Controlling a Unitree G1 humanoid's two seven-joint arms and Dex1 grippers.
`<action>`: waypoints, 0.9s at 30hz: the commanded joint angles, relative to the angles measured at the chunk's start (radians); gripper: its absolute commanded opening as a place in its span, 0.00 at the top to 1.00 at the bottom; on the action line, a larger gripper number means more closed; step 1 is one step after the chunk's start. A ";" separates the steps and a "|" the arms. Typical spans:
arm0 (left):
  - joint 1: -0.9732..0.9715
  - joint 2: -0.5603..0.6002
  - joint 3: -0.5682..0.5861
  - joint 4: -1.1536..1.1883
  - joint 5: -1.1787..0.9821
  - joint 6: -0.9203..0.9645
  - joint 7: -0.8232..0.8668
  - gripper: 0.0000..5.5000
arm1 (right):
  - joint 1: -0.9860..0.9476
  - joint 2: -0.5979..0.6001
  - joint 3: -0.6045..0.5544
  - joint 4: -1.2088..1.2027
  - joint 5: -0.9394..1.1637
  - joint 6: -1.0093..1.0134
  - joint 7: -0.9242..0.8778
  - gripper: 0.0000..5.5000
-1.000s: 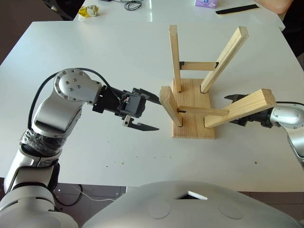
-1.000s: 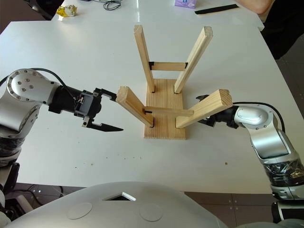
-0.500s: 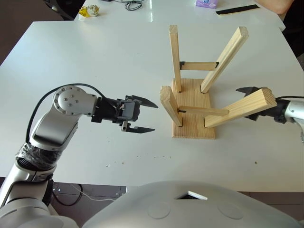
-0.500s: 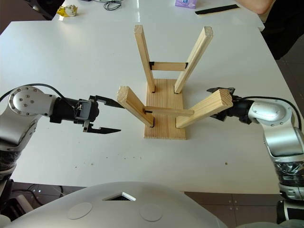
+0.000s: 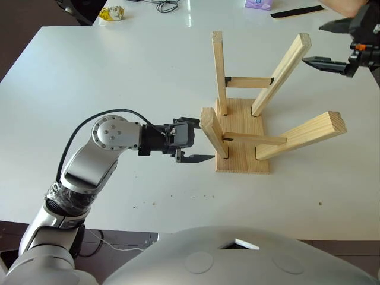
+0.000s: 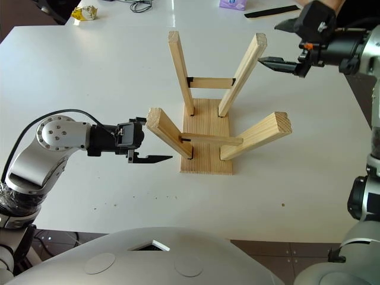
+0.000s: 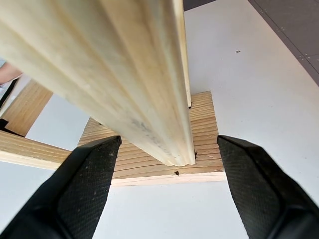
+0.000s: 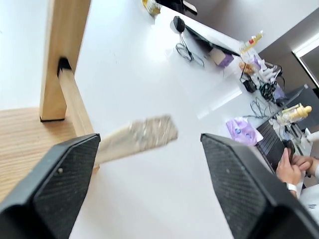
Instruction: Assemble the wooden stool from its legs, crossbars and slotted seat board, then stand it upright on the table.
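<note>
The wooden stool lies upside down, its slotted seat board [image 5: 242, 122] flat on the white table and its four legs pointing up. Two crossbars [image 5: 248, 82] [image 5: 252, 139] join the legs in pairs. My left gripper [image 5: 195, 140] is open, level with the middle of the near-left leg [image 5: 209, 132]. In the left wrist view the near-left leg [image 7: 124, 74] runs between the two fingers without touching either. My right gripper [image 5: 323, 43] hangs open, high up, just right of the top of the far-right leg [image 5: 284, 68]. The near-right leg [image 5: 303, 135] leans outward, untouched.
At the table's far edge lie a yellow wrapper [image 5: 111, 13], cables [image 5: 163, 6], a purple pack [image 5: 258, 4] and a black strip [image 5: 297, 12]. A person's hand [image 5: 344, 6] rests at the far right corner. Bare tabletop [image 5: 119, 71] stretches to the left of the stool.
My left gripper slid right until its fingers straddle the near-left leg. My right gripper left the near-right leg and rose up and back to beside the far-right leg's top.
</note>
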 commanded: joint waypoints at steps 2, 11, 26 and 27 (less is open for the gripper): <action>-0.018 -0.028 -0.001 -0.010 -0.014 0.051 0.043 0.35 | -0.164 0.000 0.068 -0.060 0.078 0.127 0.107 0.32; -0.033 -0.058 -0.016 -0.007 -0.045 0.089 0.045 0.43 | -0.175 0.021 0.241 -0.212 0.117 0.324 0.177 0.32; -0.040 -0.070 -0.015 -0.022 -0.051 0.110 0.062 0.61 | -0.319 0.218 0.562 -0.096 0.001 0.329 0.200 0.32; -0.038 -0.070 -0.014 -0.025 -0.051 0.112 0.065 0.61 | -0.308 0.214 0.571 -0.106 -0.003 0.324 0.205 0.32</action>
